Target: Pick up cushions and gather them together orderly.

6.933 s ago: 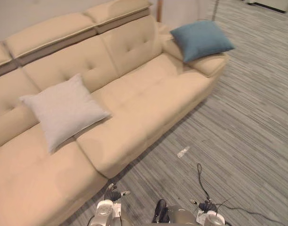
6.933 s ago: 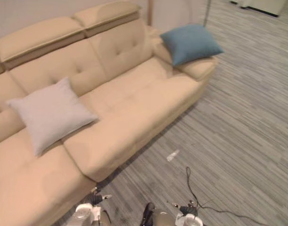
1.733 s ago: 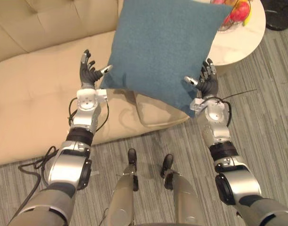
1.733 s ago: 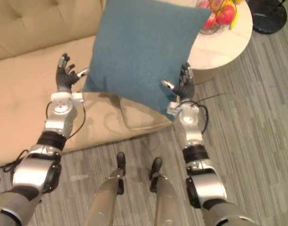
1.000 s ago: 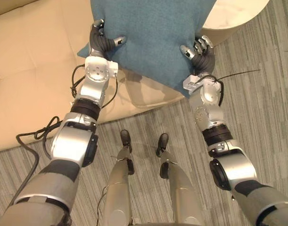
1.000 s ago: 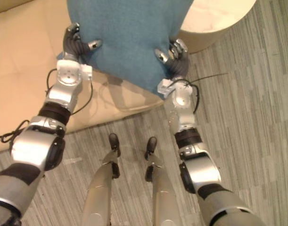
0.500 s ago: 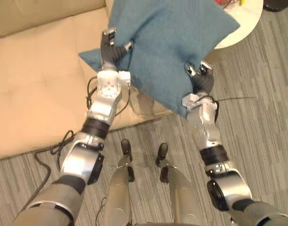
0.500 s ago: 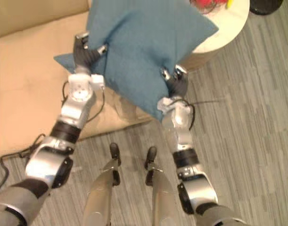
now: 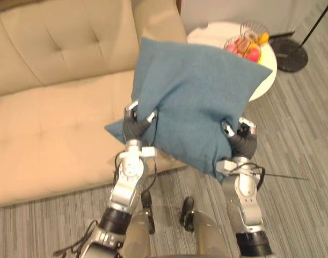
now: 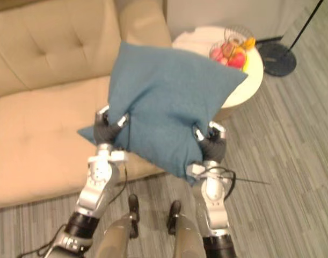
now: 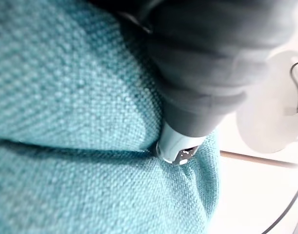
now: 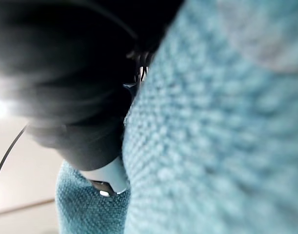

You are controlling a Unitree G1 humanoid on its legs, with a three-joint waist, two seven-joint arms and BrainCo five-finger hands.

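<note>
- blue cushion (image 9: 198,102) is up off the sofa (image 9: 51,123), tilted, carried in front of the robot
- left robot hand (image 9: 134,129) and right robot hand (image 9: 241,144) each clenched on a lower edge, fingers dug into the fabric
- likely light and soft; the woven cover should grip well, but the filling gives and creases at the grips
- best hold: opposite edges, wide apart

light: bright, even | shadows: soft under blue cushion (image 9: 196,102) | glare: wrist views

Sofa (image 9: 56,123), rnd table (image 9: 208,33) w/ fruit (image 9: 246,48)
</note>
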